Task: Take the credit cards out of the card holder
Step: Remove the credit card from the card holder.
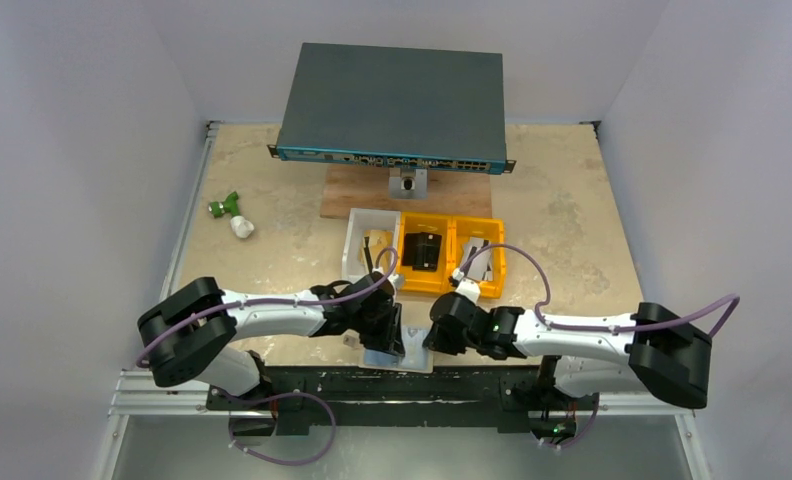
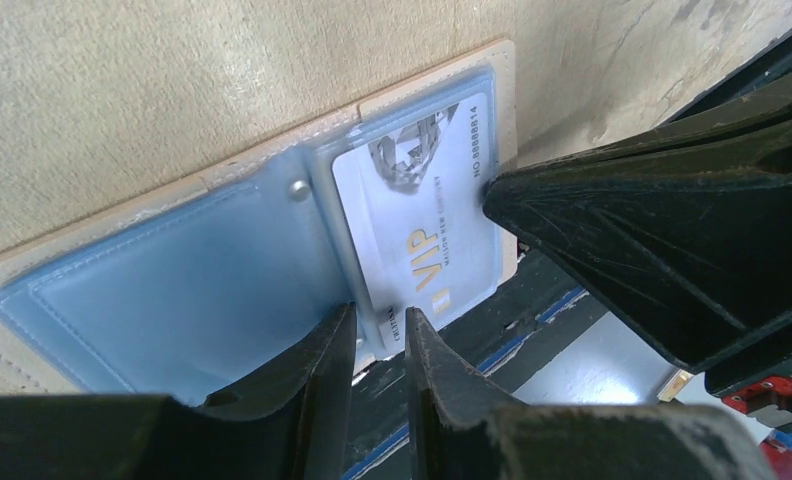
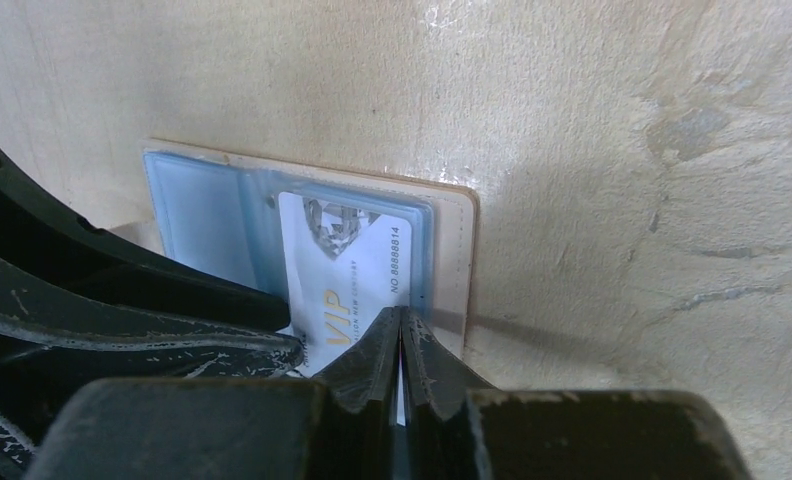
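Slip risk: the right pincer (image 3: pixel 402 325) has only a slim bite on the right edge of the VIP card (image 2: pixel 412 200), so a quick pull could leave the card behind in its pocket.
Drag risk: if the card holder (image 2: pixel 172 290) is not truly pinned, pocket friction could haul it along with the card and off the near edge of the worktop (image 1: pixel 572 220).
Drop risk: the holder's near margin seems to overhang that edge, so a freed card let go too early would fall to the dark frame below.
Right pincer: clenched, with the tips meeting over the middle of the card's right edge, apparently nipping it.
Left pincer (image 2: pixel 380 320): the jaws are a little apart. I cannot tell whether they press the holder down or clamp anything.
Holder's place: it lies open and flat, pale blue face up, at the near edge of the worktop, roughly midway along it.
Holder against pincers: the left tips sit at its near margin by the fold, just left of the card. The right tips sit over the right panel's pocket mouth.
Further cards: none can be made out behind this one.
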### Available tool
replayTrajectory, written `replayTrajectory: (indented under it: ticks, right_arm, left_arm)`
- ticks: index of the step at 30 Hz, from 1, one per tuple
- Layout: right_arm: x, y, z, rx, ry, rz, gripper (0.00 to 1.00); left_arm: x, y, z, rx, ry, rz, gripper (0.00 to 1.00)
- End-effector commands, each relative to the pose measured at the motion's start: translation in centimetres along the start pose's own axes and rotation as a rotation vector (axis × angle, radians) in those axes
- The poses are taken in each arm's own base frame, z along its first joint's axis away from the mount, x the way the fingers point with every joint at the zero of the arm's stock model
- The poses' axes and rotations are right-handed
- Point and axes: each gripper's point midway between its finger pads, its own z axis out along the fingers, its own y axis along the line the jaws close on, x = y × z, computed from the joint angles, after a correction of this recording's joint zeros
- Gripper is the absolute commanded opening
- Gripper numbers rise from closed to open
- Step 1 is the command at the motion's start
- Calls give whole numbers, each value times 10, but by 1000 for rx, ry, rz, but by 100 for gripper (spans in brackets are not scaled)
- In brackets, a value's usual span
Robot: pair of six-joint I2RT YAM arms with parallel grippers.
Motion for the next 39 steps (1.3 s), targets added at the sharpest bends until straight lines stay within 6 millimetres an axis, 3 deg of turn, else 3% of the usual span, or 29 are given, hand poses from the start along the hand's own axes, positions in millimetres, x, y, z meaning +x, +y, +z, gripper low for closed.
replayTrajectory:
  ticks: [1, 11, 24, 39]
  right_arm:
    - [-6, 9, 1, -3, -21, -24, 3]
    - [-3, 6, 5, 28, -5, -49, 0]
    - [2, -6, 11, 69, 8, -47, 0]
    - [7, -13, 16, 89, 24, -50, 0]
  left_arm:
    - [-3, -4, 3, 39, -8, -14, 24]
    - [-5, -9, 8, 115, -9, -44, 23]
    - [-8, -17, -5, 215, -28, -79, 19]
    - [-8, -8, -13, 268, -49, -144, 23]
